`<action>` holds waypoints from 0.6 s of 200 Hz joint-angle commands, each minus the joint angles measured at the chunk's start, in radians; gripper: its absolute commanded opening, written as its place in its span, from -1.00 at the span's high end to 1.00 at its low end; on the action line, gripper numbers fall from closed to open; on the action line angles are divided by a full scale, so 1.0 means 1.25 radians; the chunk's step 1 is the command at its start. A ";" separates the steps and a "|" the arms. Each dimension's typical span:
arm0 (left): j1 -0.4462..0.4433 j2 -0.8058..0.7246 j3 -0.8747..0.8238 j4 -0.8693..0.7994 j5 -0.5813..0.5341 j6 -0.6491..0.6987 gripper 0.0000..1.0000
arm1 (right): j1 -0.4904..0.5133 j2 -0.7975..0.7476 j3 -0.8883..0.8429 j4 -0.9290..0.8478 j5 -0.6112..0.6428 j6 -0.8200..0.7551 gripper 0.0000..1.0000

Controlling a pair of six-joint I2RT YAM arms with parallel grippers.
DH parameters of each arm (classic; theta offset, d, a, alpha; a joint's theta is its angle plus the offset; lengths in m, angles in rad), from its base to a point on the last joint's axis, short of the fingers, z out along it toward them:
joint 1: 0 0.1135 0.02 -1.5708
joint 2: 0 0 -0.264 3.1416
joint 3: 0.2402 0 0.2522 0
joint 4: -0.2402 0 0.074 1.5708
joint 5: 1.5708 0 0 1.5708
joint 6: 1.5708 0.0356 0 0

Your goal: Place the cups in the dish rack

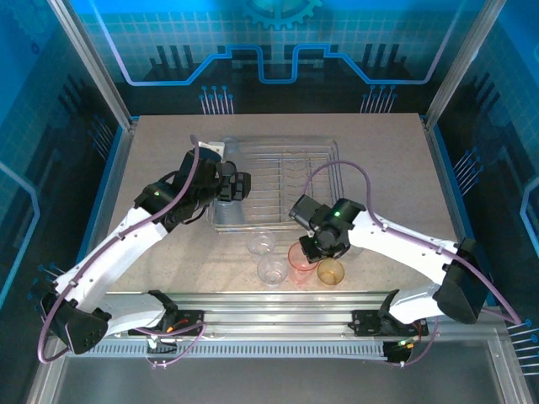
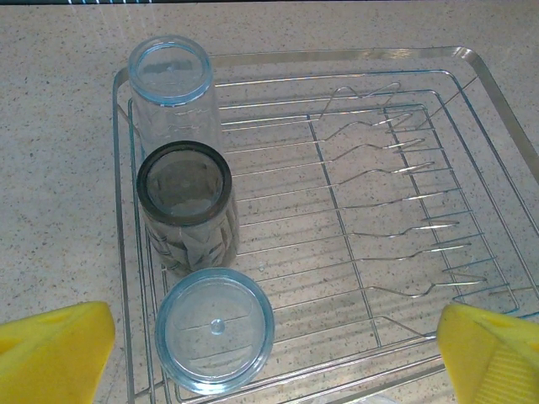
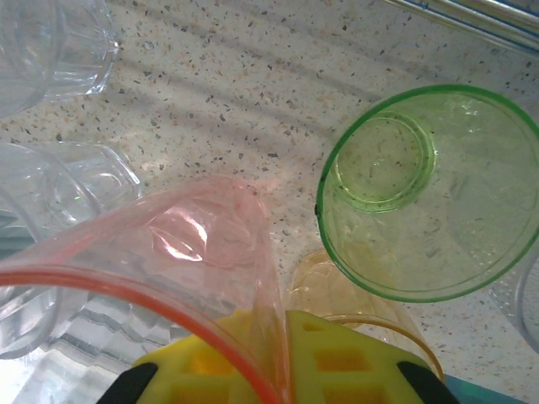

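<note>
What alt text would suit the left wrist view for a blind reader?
Three cups stand in a row along the left side of a wire dish rack: clear, smoky grey, clear. The left arm's yellow fingers frame the bottom corners, wide apart, holding nothing.

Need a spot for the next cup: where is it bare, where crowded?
Bare: the pronged stretch of the silver wire dish rack, right of its left-edge column: far clear plastic tumbler, smoky grey tumbler, near clear tumbler. Crowded: the table before the rack, where the right claw pinches a red-pink translucent tumbler beside a green tumbler, an orange tumbler and clear tumblers.
</note>
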 commanded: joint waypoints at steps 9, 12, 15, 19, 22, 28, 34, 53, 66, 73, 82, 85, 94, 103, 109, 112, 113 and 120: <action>-0.005 -0.018 -0.013 0.000 0.000 0.016 -0.98 | 0.013 -0.002 0.048 -0.063 0.035 -0.013 0.91; -0.005 -0.019 -0.013 -0.001 -0.001 0.017 -0.98 | 0.012 -0.002 0.051 -0.066 0.036 -0.015 0.94; -0.005 -0.020 -0.013 -0.001 -0.001 0.017 -0.99 | 0.012 -0.004 0.054 -0.069 0.037 -0.016 0.96; -0.005 -0.021 -0.013 -0.001 -0.002 0.017 -0.99 | 0.012 -0.006 0.059 -0.072 0.037 -0.019 0.98; -0.005 -0.022 -0.013 -0.001 -0.002 0.017 -0.98 | 0.013 -0.009 0.061 -0.074 0.037 -0.021 1.00; -0.005 -0.024 -0.014 -0.001 -0.003 0.017 -0.98 | 0.012 -0.011 0.066 -0.077 0.037 -0.028 1.00; -0.005 -0.027 -0.015 0.001 -0.004 0.017 -0.98 | 0.012 -0.017 0.071 -0.078 0.039 -0.033 1.00; -0.005 -0.038 -0.021 0.008 -0.003 0.009 -0.98 | 0.009 -0.042 0.069 -0.065 0.047 -0.053 1.00; -0.005 -0.047 -0.022 0.017 0.009 0.006 -0.98 | 0.002 -0.060 0.065 -0.049 0.028 -0.080 1.00; -0.005 -0.052 -0.022 0.022 0.021 0.007 -0.99 | -0.002 -0.072 0.063 -0.039 0.010 -0.100 1.00; -0.005 -0.064 -0.024 0.034 0.045 0.009 -0.98 | -0.006 -0.090 0.064 -0.025 -0.016 -0.125 1.00; -0.005 -0.066 -0.026 0.039 0.054 0.011 -0.99 | -0.008 -0.095 0.064 -0.020 -0.023 -0.135 1.00; -0.004 -0.084 -0.035 0.066 0.098 0.025 -0.99 | -0.015 -0.115 0.067 -0.010 -0.045 -0.158 1.00; -0.004 -0.103 -0.052 0.106 0.165 0.043 -0.99 | -0.029 -0.135 0.071 0.000 -0.067 -0.180 1.00; -0.004 -0.118 -0.065 0.138 0.216 0.053 -0.99 | -0.043 -0.149 0.073 0.002 -0.080 -0.193 1.00; -0.004 -0.125 -0.071 0.152 0.239 0.057 -0.99 | -0.051 -0.155 0.074 0.003 -0.087 -0.198 1.00; -0.004 -0.127 -0.074 0.157 0.247 0.058 -0.99 | -0.055 -0.157 0.075 0.003 -0.089 -0.200 1.00; -0.005 -0.144 -0.088 0.191 0.302 0.060 -0.99 | -0.079 -0.175 0.077 0.005 -0.113 -0.213 1.00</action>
